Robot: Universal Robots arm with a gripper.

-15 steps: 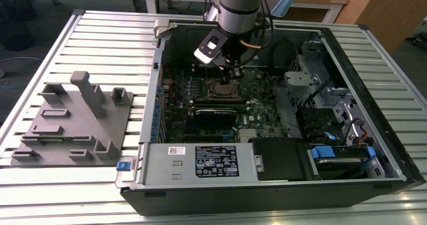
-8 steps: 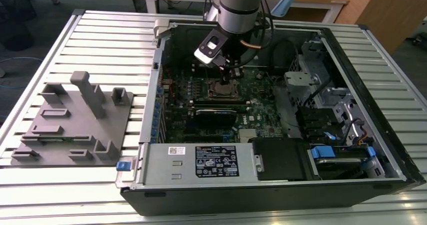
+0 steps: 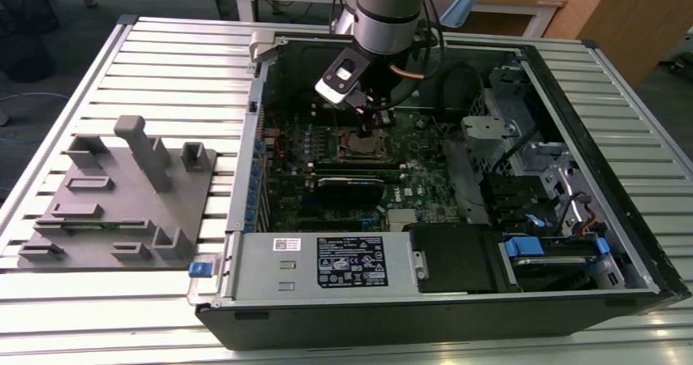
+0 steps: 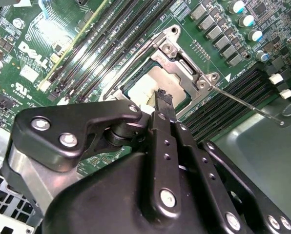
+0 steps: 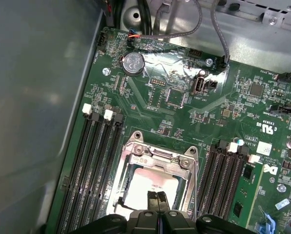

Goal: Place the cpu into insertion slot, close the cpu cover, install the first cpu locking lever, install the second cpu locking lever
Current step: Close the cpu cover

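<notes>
A robotics workshop: slatted metal bench, open PC case under the arm, wooden desks beyond it.

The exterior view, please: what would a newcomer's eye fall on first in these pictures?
The arm reaching into the open computer case on the slatted table. In the first wrist view, its shut gripper is poised over the silver cpu, framed by the cpu cover.
</notes>
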